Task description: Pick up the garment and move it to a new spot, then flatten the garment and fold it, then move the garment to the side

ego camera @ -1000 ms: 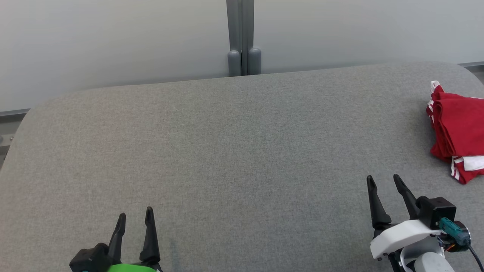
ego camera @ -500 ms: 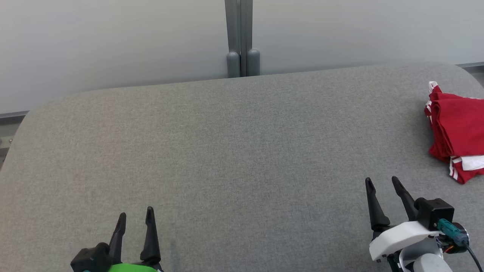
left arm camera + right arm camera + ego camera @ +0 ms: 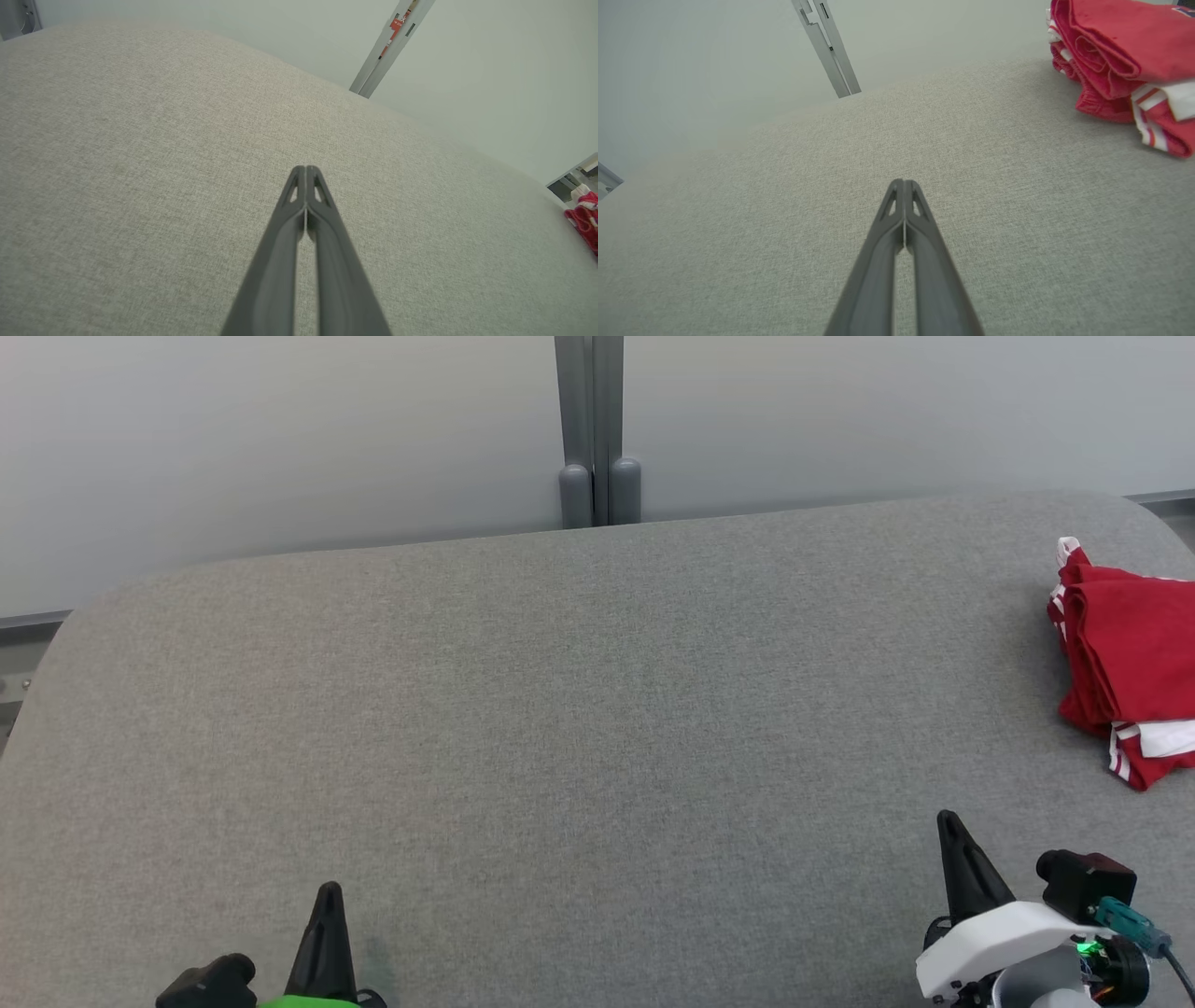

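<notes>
A moment ago both were open. Now the left gripper (image 3: 329, 896) and right gripper (image 3: 950, 823) are closed on nothing and sit lower. The folded garment (image 3: 1134, 653) stays at the desk's (image 3: 560, 709) right edge.

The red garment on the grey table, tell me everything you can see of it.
The red garment looks like soft cloth with white panels and red-and-white striped trim. It is folded into a loose, layered bundle with rolled edges, lying near the right end of the grey table, partly cut off by the head view's edge. Only the table touches it; the right gripper sits apart, nearer the robot.
</notes>
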Robot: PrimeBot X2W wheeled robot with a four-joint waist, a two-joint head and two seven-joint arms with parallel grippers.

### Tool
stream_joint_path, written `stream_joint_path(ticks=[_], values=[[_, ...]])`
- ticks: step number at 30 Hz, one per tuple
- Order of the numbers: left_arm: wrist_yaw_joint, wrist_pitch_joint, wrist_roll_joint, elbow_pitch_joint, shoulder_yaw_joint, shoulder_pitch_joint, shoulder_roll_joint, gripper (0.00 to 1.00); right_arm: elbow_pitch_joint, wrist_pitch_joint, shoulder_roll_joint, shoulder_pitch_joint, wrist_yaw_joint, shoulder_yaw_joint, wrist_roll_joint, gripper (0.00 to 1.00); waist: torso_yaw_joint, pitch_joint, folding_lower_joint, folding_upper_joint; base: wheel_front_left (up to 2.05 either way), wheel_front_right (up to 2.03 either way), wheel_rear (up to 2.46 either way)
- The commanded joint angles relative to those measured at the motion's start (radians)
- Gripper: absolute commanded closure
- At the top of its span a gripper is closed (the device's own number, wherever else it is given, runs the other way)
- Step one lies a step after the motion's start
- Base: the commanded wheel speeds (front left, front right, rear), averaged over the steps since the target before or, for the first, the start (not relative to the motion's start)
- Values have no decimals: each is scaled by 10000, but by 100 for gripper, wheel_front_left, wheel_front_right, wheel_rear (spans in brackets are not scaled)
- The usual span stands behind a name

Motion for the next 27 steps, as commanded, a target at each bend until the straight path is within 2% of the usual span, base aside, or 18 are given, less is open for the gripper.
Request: stream_joint_path(ticks=[1,27], values=[[-58,81,-373,-140,98,-286,45,100,-218,80,-40,-191,-1,-61,463,100,-1,0,0,0,0,0,0],[-210,1117,-3801,-187,703,-877,101,100,-586,1113,-76,-307,-4,-307,4460,100,-11,-2,0,0,0,0,0]])
